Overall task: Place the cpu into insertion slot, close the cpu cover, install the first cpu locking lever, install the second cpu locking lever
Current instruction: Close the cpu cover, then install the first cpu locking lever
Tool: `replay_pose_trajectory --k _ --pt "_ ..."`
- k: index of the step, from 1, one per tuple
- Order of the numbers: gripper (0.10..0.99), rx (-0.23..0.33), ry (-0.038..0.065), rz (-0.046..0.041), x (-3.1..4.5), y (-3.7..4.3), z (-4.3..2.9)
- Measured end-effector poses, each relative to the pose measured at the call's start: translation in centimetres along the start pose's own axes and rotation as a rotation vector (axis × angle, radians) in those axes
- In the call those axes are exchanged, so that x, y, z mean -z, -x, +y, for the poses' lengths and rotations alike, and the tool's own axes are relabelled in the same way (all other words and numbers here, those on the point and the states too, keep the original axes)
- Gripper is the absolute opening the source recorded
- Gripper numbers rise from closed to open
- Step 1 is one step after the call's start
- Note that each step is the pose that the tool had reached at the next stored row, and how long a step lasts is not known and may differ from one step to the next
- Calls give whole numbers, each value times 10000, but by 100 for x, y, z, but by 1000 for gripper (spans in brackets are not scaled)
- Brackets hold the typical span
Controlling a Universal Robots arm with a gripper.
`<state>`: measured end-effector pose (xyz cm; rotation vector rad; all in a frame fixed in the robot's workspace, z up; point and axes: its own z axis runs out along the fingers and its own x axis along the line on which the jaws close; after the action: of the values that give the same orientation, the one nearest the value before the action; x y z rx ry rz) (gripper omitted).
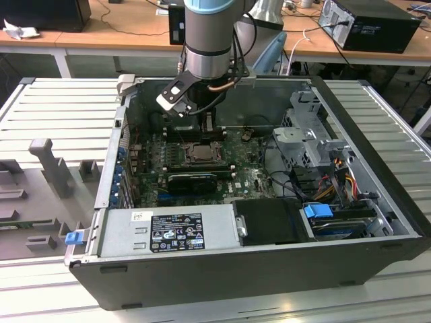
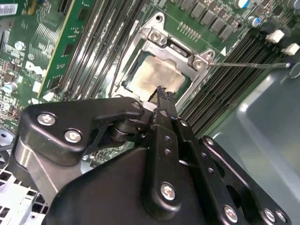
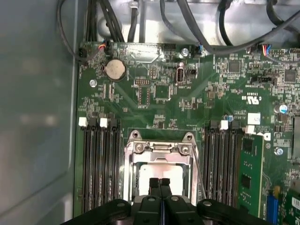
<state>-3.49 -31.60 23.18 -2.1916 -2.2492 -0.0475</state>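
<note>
I see the arm (image 1: 209,40) reach down into the open case (image 1: 377,128), over the far middle of the board (image 1: 252,178). The slot (image 1: 200,152) lies just below it.

In both wrist views the claw (image 2: 161,92) (image 3: 159,182) hangs directly above the cpu (image 2: 152,75) (image 3: 161,171). Its two fingers are pressed together with no gap between them, and they have hold of nothing. I cannot tell if the tips touch the chip or stay just above it.

The cpu sits flat inside the slot, and its pale face shows through the square opening of the cover (image 2: 174,48) (image 3: 159,148). The cover lies down around the chip.

A thin lever (image 2: 248,65) (image 3: 199,171) goes out from one corner of the cover and crosses over the memory slots (image 2: 220,91) next to it. Memory slots stand on both sides of the cover. A green memory stick (image 3: 246,173) sits just beyond the slots on the side away from the lever.
</note>
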Motion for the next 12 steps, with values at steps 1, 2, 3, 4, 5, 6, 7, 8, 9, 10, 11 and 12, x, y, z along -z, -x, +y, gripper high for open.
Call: replay_pose_trajectory --k 1,2,3,4,5,6,7,8,9,10,11,12 --pt "106 0 0 0 0 0 -9" --pt "106 0 0 0 0 -1 -24" --pt "106 1 0 0 1 -1 -42" --pt "106 1 -1 0 2 -1 -63" --pt "106 0 0 -1 2 -2 -80" --pt "106 0 0 0 2 -2 -89" --pt "106 -1 -1 0 2 -3 -95" --pt "106 0 0 0 2 -3 -95" --pt "106 1 0 -1 2 -2 -96" --pt "106 1 0 0 2 -2 -96" --pt "106 0 -3 -4 12 -2 -97" --pt "106 -2 -1 -2 26 -3 -96"
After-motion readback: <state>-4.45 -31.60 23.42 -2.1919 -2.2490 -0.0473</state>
